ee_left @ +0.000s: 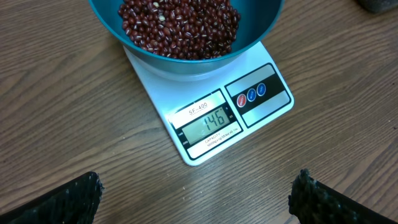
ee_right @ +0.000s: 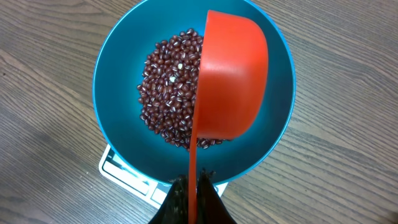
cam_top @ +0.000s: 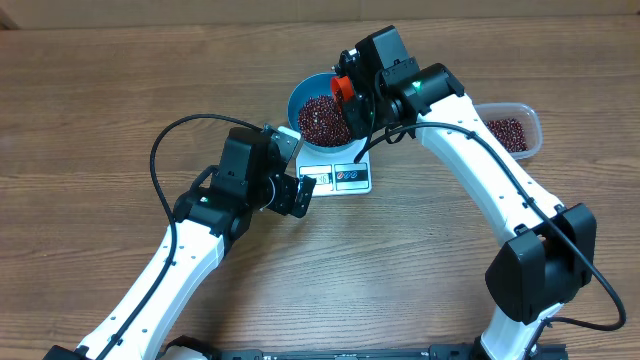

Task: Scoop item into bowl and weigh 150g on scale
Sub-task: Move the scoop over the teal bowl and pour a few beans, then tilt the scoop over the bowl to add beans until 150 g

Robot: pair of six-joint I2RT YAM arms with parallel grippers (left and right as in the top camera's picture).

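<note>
The right fingers (ee_right: pixel 174 208) clamp the orange scoop (ee_right: pixel 233 74), tipped over the beans (ee_right: pixel 168 93) in the bowl (ee_right: pixel 118 68). The left fingers (ee_left: pixel 62 202) gape empty before the scale (ee_left: pixel 205 121).

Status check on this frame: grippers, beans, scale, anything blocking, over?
Left gripper open, empty, by the scale. Right gripper shut on orange scoop, tipped over blue bowl. Beans in bowl, display reads 146. Nothing blocking.
</note>
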